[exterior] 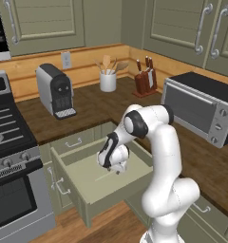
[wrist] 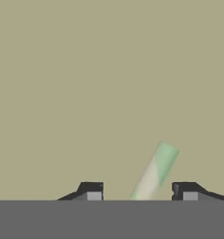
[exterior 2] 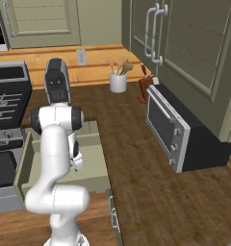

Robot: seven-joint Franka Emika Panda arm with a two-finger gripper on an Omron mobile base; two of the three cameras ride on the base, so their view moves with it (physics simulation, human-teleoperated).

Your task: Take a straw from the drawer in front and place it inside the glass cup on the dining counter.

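Fig.: gripper (wrist: 138, 192) lowered into open drawer (exterior: 82, 192), fingertips either side of straw (wrist: 156, 172) lying flat on drawer floor, so jaws straddle it for a pinch. Gap shows both sides; prob. not gripped yet.

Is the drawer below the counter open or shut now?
Open. The drawer is pulled out, its pale floor bare to view, and the straw lies inside it.
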